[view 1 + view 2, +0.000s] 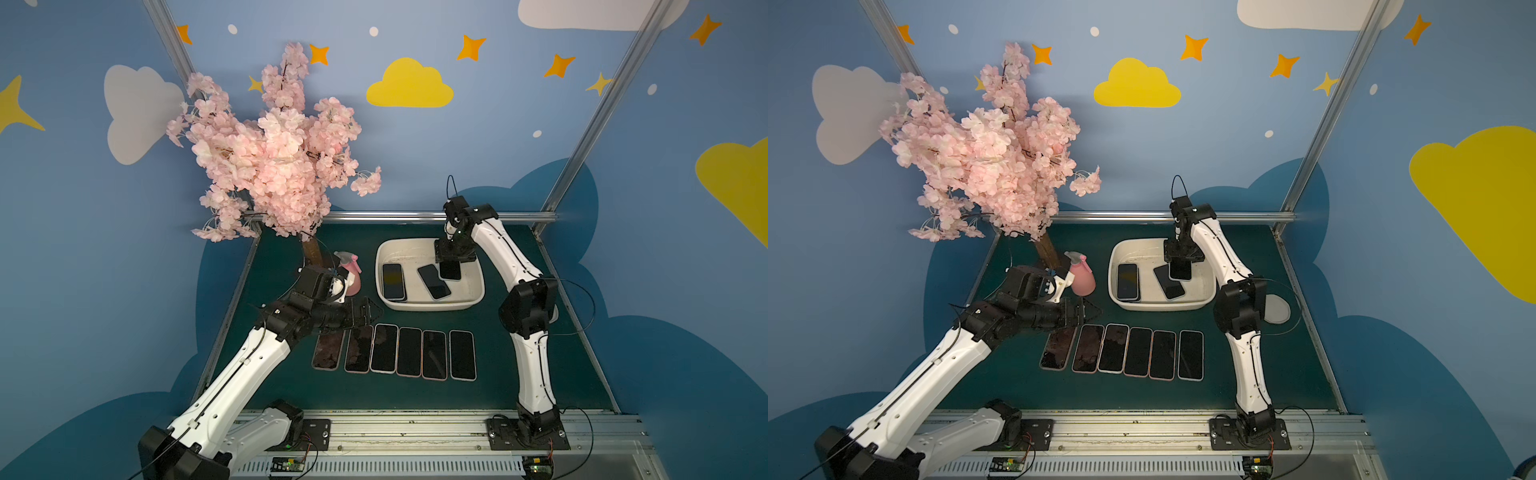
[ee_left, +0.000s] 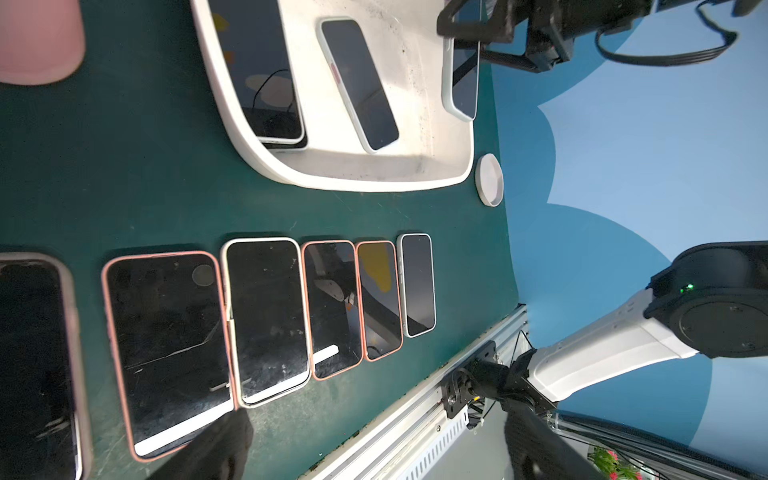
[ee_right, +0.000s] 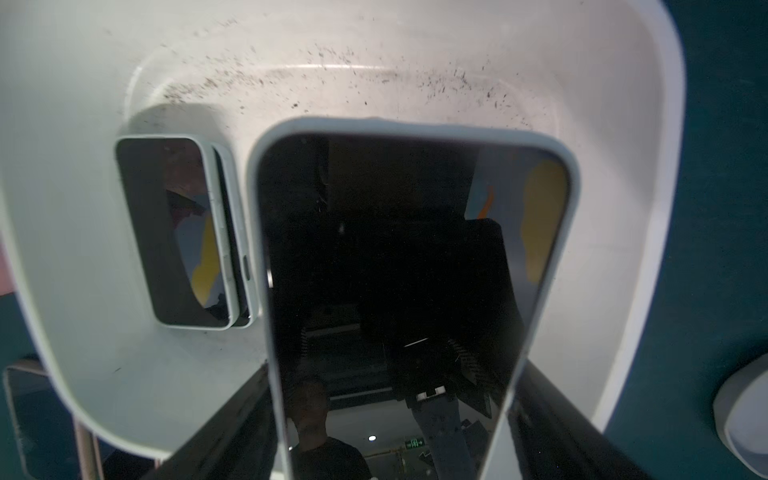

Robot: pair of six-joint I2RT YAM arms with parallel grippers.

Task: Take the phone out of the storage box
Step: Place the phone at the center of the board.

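In a top view right claw [image 1: 450,262] hangs downward, clamped on phone [image 1: 450,271]

Robot test booth: blue walls painted with clouds and stars [image 1: 415,145]; silver aluminium frame posts [image 1: 601,112]; dark green tabletop [image 1: 498,390]; pink blossom tree [image 1: 270,153].
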